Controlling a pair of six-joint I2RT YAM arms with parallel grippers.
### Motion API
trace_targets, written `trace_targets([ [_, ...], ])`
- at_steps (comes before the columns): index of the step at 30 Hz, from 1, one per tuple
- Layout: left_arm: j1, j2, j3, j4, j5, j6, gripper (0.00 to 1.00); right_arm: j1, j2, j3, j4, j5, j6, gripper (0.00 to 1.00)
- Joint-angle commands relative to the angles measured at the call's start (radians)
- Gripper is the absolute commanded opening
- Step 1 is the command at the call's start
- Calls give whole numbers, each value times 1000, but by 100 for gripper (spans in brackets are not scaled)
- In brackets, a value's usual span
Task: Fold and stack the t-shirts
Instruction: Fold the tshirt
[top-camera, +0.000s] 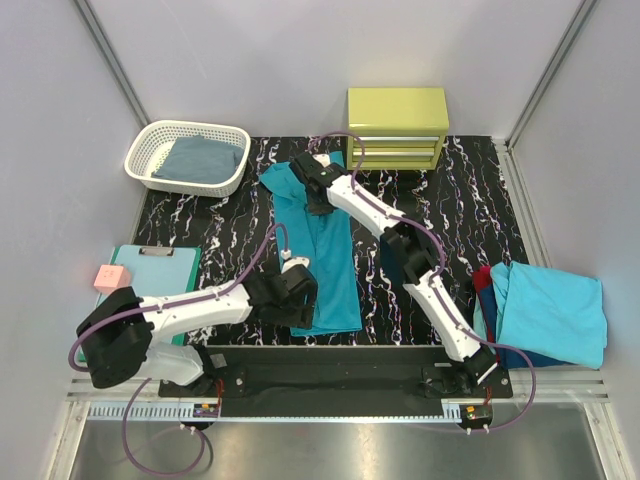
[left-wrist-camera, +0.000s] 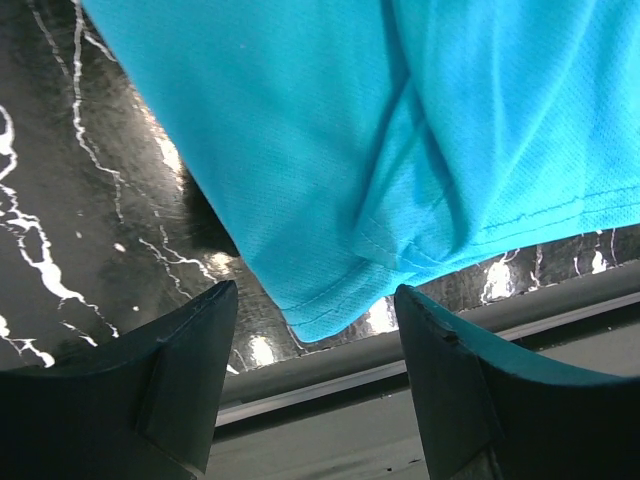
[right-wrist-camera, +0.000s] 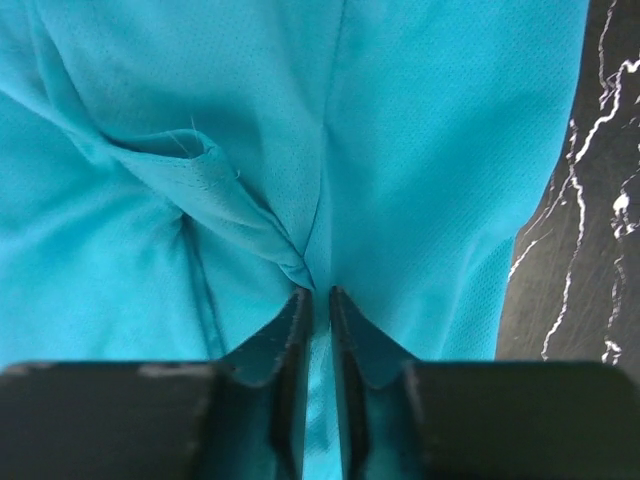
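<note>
Grey walls close in a black, white-veined table (top-camera: 200, 215), where the work is partway done. At the far end, the right end effector (right-wrist-camera: 320, 295) has its jaws nearly together, with a raised ridge of the teal shirt (top-camera: 335, 265) pinched between them near the collar. At the near end, the left end effector (left-wrist-camera: 315, 300) is wide open; the shirt's hem corner lies between and just ahead of its fingers, not yet gripped. The shirt itself lies in the middle of the table as a long narrow strip running away from the arms, so the lengthwise fold looks done, while the crosswise fold and the move to a pile are left. Well to the right, a lighter turquoise shirt (top-camera: 550, 310) rests on a red shirt (top-camera: 483, 276) and a dark blue shirt (top-camera: 487, 300), probably the stack, though rather loose. Farther out are a white basket (top-camera: 150, 150) holding grey-blue cloth, a yellow-green drawer box (top-camera: 397, 125), and a mint clipboard (top-camera: 160, 265) on the left.
</note>
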Motion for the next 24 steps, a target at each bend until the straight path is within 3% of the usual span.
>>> trace_targets([
  [1, -15, 1, 48, 26, 4, -6, 68, -15, 7, 57, 4, -15, -8, 14],
  [8, -18, -2, 48, 21, -2, -15, 68, -15, 0, 57, 7, -28, -3, 0],
  [24, -38, -30, 43, 4, -22, -42, 68, 17, -62, 109, 27, -48, 17, 0],
])
